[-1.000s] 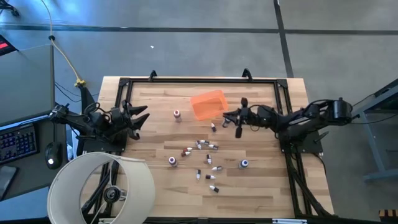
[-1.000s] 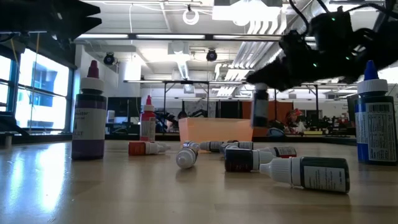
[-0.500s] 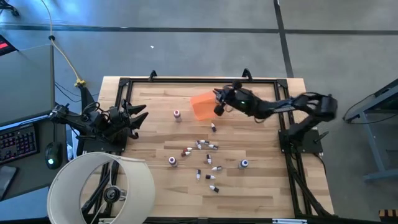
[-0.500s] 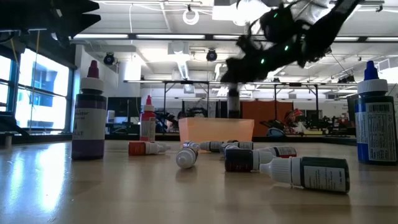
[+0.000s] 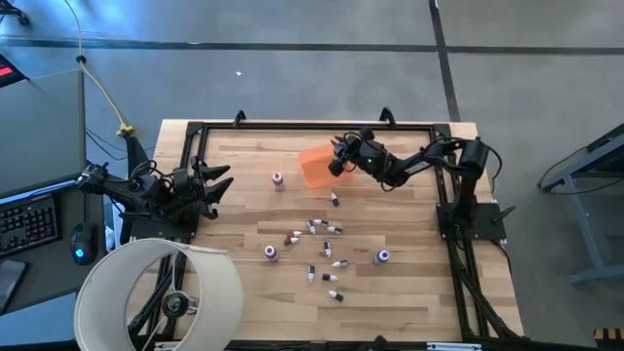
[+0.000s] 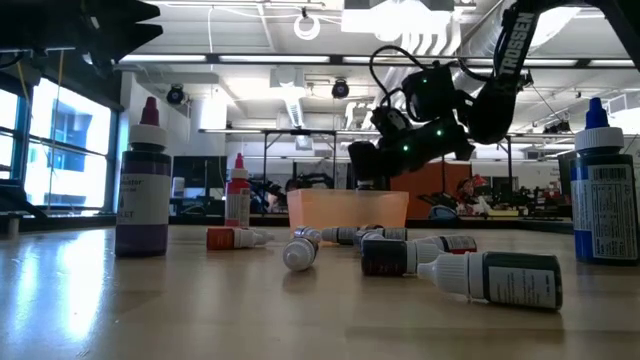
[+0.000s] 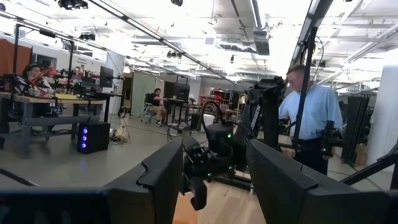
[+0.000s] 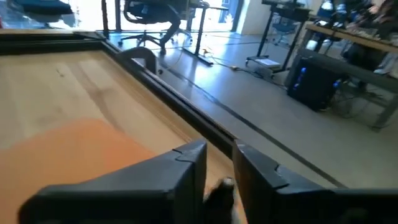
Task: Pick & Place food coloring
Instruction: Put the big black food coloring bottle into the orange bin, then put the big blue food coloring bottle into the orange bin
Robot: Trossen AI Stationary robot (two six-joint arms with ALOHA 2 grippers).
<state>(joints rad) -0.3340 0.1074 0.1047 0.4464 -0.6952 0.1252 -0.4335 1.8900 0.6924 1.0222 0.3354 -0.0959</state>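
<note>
right gripper (image 5: pixel 336 164): fingers nearly closed on a food coloring bottle (image 8: pixel 219 190), orange tray (image 5: pixel 317 162) beneath. release off-centre and you risk it bouncing out.

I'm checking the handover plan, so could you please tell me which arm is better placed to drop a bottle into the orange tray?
The right: its end effector holds a bottle at the orange tray; the left end effector waits at the table's edge.

high view: straight down over the whole table (image 5: pixel 244 302), both arms in shot
low view: tabletop level, close to the bottles, facing the room
left wrist: looks across at the right arm
right wrist: close over the orange tray (image 8: pixel 68 149)
shared: tray, high and low
</note>
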